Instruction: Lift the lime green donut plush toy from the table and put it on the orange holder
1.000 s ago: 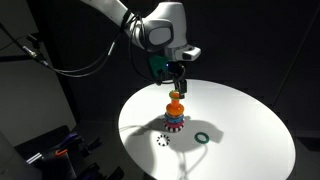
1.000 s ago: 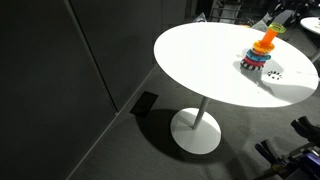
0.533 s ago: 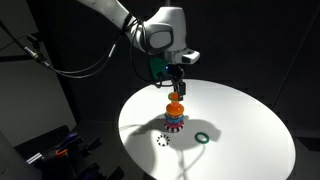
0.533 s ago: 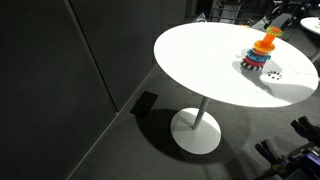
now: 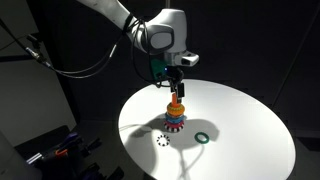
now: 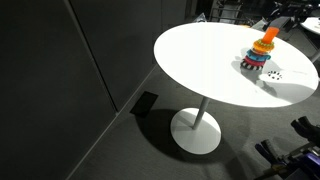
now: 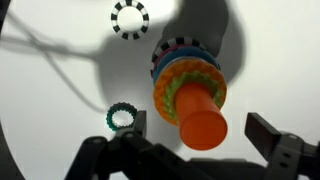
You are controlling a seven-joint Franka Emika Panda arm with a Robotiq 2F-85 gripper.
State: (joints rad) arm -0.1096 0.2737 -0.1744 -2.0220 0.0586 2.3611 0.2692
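Observation:
The lime green donut plush toy [image 7: 170, 98] lies round the orange holder [image 7: 203, 120], on top of an orange ring and the other stacked rings. In the wrist view my gripper [image 7: 195, 125] is open, one finger on each side of the peg's rounded top and not touching it. In an exterior view the gripper [image 5: 176, 87] hangs just above the holder [image 5: 175, 103], which stands near the middle of the white table [image 5: 240, 120]. The holder [image 6: 267, 40] also shows at the table's far side.
A dark green ring [image 5: 202, 138] [image 7: 122, 117] and a black-and-white speckled ring [image 5: 162, 139] [image 7: 130, 17] lie loose on the table beside the stack. The speckled ring [image 6: 273, 74] is near the stack. Dark floor and the table's pedestal [image 6: 196, 128] lie below.
The jaws have gone from partly open to fully open, and the lime green ring has dropped from them onto the peg. The arm has hardly moved.

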